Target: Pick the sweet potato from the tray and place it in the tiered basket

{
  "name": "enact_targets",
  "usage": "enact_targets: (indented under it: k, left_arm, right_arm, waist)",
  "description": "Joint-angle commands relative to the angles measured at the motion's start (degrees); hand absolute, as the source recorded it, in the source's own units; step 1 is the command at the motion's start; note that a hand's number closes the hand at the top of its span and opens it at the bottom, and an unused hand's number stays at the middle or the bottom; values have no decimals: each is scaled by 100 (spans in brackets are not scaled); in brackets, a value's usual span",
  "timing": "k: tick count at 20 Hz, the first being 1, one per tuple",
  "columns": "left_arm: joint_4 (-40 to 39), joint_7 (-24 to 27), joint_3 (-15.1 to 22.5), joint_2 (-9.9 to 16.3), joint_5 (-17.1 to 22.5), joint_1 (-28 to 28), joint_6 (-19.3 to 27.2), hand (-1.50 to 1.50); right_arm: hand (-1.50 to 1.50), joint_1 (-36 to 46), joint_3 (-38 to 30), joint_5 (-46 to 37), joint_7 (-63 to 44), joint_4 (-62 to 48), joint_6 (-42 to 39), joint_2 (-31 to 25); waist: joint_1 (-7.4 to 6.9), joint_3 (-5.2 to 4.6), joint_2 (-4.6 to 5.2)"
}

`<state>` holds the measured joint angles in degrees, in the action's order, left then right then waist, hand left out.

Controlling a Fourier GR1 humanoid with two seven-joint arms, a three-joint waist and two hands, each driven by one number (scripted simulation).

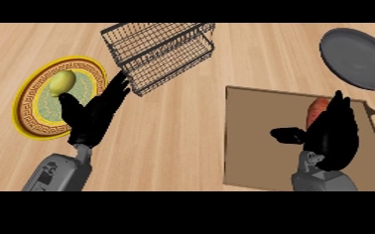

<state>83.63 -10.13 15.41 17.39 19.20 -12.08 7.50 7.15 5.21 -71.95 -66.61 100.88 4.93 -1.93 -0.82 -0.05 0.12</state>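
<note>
Two black hands are working over a wooden counter (183, 139) in the head view. At right, the right hand (333, 136) is lying over a brown tray (256, 134), its fingers reaching up alongside the orange sweet potato (317, 110), which is sitting on the tray and showing only partly; whether the fingers are closing on it cannot be told. At left, the left hand (95, 114) is resting open, fingers straight, overlapping the edge of a gold-rimmed plate (29, 114) that is carrying a yellow lemon (62, 82). Beyond it, a wire basket (157, 54) is standing empty, and a dark pan (351, 57) is sitting at the far right.
</note>
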Motion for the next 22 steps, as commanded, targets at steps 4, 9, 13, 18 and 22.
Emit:
enact_targets:
  k: [4,9,13,18,22]
  left_arm:
    - [15,-38,-153,-77,-28,73,-90,0]
    - [-137,82,-317,-77,-56,38,-305,0]
    - [23,-87,-396,-77,-77,133,-329,0]
    - [-48,-51,-150,-477,-472,125,-110,0]
    - [84,-39,-335,-389,-426,246,-263,0]
  right_arm:
    - [-150,-3,-320,-290,-684,-22,-422,188]
    - [-150,-88,-167,-534,-808,-333,-28,192]
    - [-150,-189,-470,-439,-479,-205,72,192]
    - [-150,-339,-399,-467,-371,-61,215,193]
    - [-150,-227,-815,-291,-96,-496,449,193]
  waist:
    - [92,3,-18]
    - [83,4,-15]
    - [87,5,-14]
    - [106,5,-17]
    - [96,5,-15]
